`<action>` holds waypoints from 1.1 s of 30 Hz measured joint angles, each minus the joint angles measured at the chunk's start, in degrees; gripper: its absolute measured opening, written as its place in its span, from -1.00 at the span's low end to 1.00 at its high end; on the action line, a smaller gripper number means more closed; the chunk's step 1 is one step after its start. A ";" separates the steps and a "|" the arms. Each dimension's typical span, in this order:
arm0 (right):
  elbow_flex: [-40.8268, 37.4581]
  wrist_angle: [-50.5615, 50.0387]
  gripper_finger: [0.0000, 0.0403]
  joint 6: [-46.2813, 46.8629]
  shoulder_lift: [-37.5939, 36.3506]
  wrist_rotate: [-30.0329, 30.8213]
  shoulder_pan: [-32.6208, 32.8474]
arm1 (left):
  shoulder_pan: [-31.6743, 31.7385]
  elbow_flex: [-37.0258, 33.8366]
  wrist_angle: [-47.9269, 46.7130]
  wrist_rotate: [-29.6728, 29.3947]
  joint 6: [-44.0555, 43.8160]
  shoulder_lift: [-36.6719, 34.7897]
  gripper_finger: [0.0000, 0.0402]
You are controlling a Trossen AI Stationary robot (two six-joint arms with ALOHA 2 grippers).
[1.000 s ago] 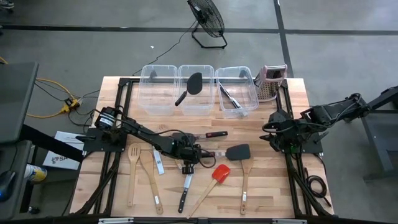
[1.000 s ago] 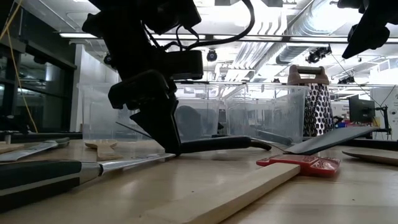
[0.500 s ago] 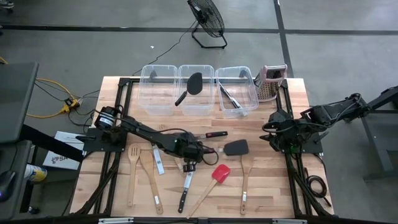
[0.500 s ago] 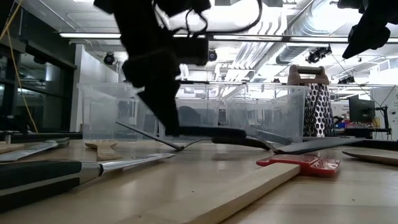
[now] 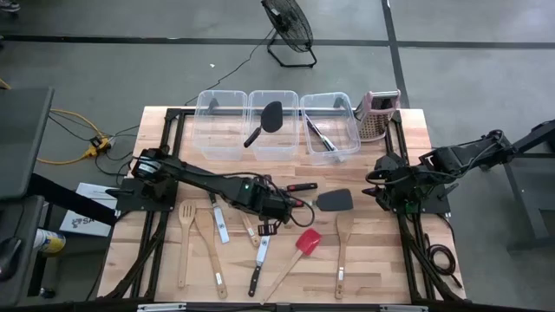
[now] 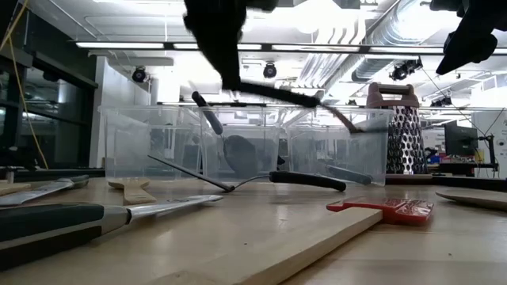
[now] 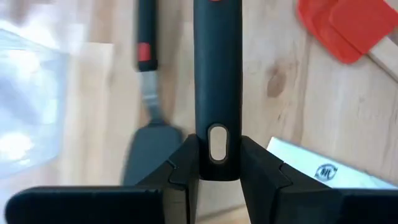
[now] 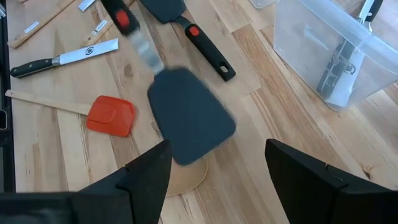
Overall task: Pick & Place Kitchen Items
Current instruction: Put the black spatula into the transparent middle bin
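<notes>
Three clear plastic bins [image 5: 273, 124], middle holding a black ladle [image 5: 264, 121], right holding utensils, left gripper [image 5: 284, 204] clamped on black turner [image 5: 323, 201], now lifted clear off table, right gripper [image 5: 379, 186] spread apart.

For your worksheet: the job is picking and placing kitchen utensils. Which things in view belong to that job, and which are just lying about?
Job: black turner held by left gripper; red spatula; knife; wooden spoon; waiting right gripper.

Lying about: box grater; floor fan.
</notes>
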 joint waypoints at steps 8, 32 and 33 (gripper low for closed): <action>0.00 0.00 0.25 0.02 0.00 0.28 0.00 | -0.06 15.80 -21.95 -10.28 -6.94 -0.11 -0.59; 0.00 0.00 0.25 0.00 0.00 2.64 -0.02 | 5.60 23.75 -30.66 -32.35 -8.67 -1.25 -0.59; 0.00 0.00 0.25 0.00 0.00 2.87 0.00 | 6.55 23.75 -30.66 -32.03 -7.85 -1.25 -0.59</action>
